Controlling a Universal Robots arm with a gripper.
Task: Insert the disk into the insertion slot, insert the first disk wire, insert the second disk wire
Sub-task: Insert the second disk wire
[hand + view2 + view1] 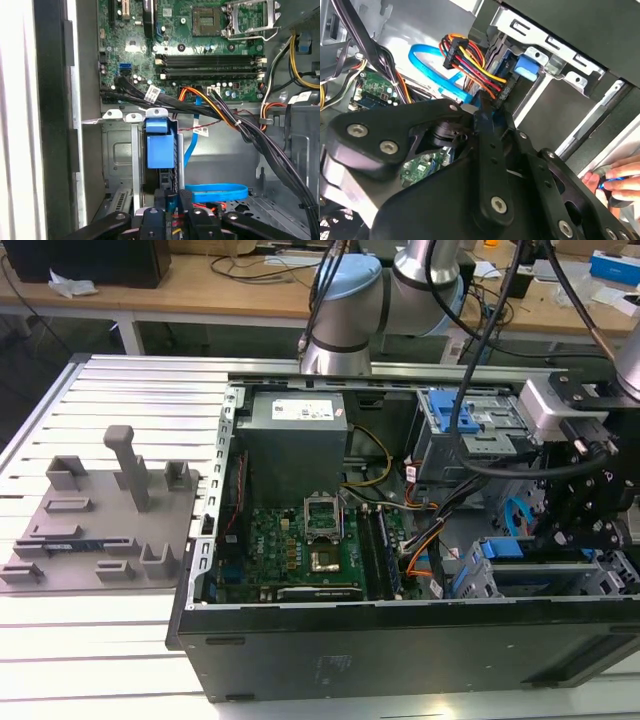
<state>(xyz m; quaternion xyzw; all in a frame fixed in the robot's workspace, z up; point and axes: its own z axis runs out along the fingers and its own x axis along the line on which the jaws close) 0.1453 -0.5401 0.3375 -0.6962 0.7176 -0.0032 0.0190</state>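
The gripper, jaws pinched on a wire connector, sits tight against the disk edge, cables crowding close.

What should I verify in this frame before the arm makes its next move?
1. Disk in the insertion slot: ok. Its blue carrier sits inside the grey cage.
2. Claw lined up behind the disk: ok. It is just behind the carrier's rear edge.
3. Coloured wire bundle plugged into the disk: cannot tell. It runs up to the carrier, but the claw hides the joint.
4. Blue flat cable connected: cannot tell. It lies looped beside the claw.
5. No people near the workspace: not ok. A person's hand is close to the arm in the second wrist view.
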